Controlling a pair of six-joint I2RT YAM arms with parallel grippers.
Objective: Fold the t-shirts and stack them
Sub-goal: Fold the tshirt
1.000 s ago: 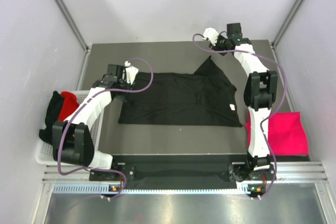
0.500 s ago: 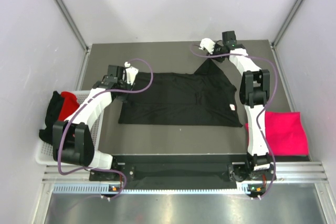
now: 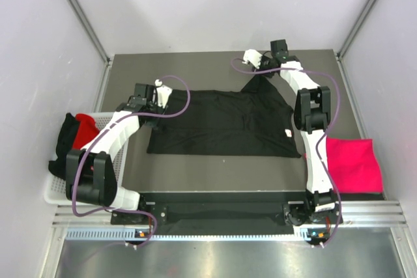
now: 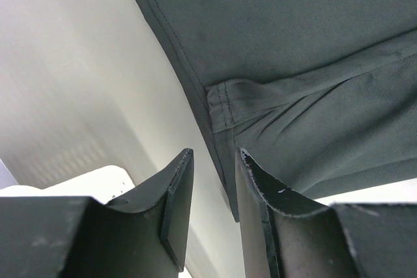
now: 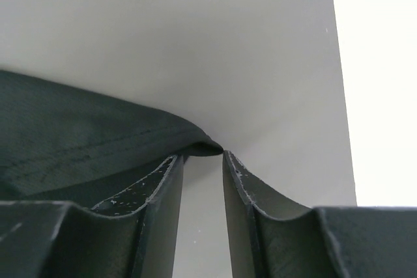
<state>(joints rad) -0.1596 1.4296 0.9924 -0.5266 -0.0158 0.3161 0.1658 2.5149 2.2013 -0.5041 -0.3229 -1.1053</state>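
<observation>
Right gripper (image 5: pixel 202 155): jaws narrowly apart, sleeve tip of black tee (image 3: pixel 221 125) right at their tips; I can't tell if it's pinched. Left gripper (image 4: pixel 214 154): jaws apart, empty, at black tee's far-left edge. Black tee flat mid-table (image 3: pixel 195 69); pink tee (image 3: pixel 355 164) near right edge

pink t-shirt (image 3: pixel 355 164) partly behind right arm (image 3: pixel 317 161), tag (image 3: pixel 287 133) print unreadable

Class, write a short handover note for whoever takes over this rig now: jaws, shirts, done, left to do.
Left gripper: jaws open, at the black tee, far-left corner.
Right gripper: jaws open, at its far sleeve tip.
That tee lies spread mid-table; pink tee folded at right; black and red tees in the basket, left.
Done: pink tee, it seems. Left: fold the black one, then the basket's, stack all.
</observation>
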